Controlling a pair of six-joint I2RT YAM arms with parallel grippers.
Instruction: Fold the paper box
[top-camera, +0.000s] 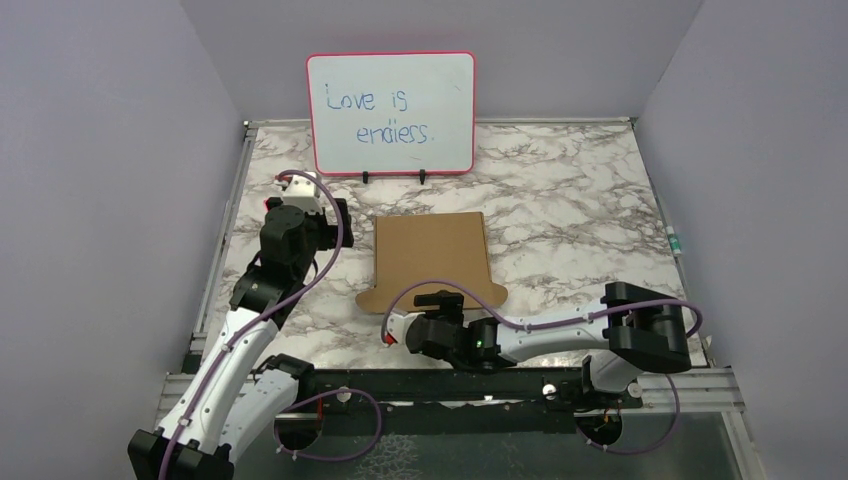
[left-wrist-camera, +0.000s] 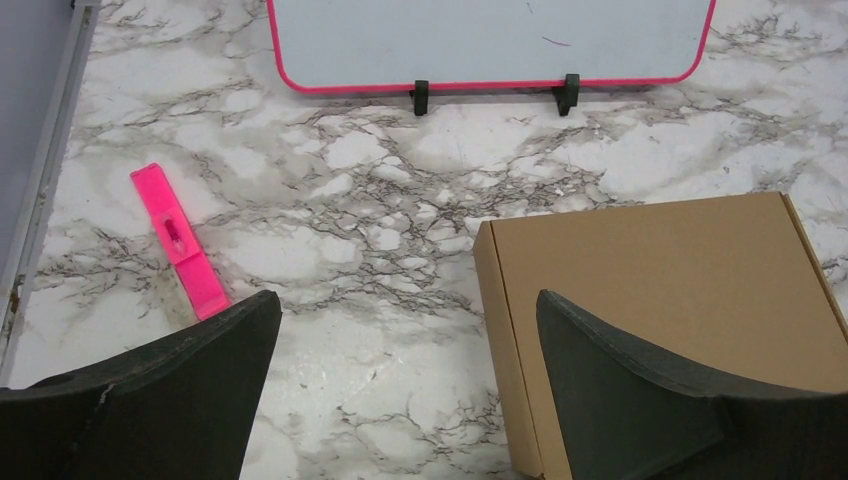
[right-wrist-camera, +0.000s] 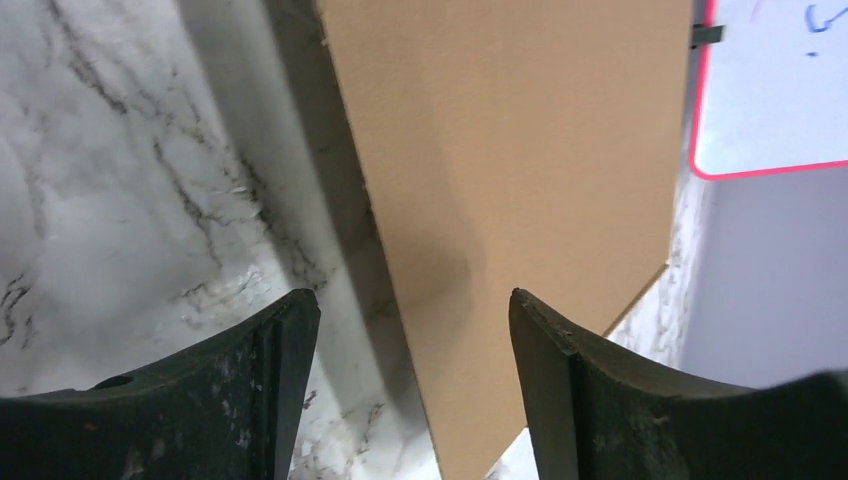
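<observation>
Just in front of the whiteboard, toward its right half, the paper box lay flat on the marble tabletop. Its top panel was closed, and a wider flap with rounded corners spread out along the edge farthest from the whiteboard.

Your left claw stood wide open with nothing in it. It was above the bare tabletop, forward of the whiteboard's left half and beside the box's left edge. From the left wrist, the box's near left corner sat between the two fingers, closer to the right one, and I could not see either finger touching it. A pink strip lay on the tabletop forward of the whiteboard's left corner, well apart from the box.

Your right claw was also spread open, low at the box's flap edge and pointing toward the whiteboard. Cardboard ran up between its fingers. You held nothing clamped there, and I could not tell whether the right finger touched the card.
</observation>
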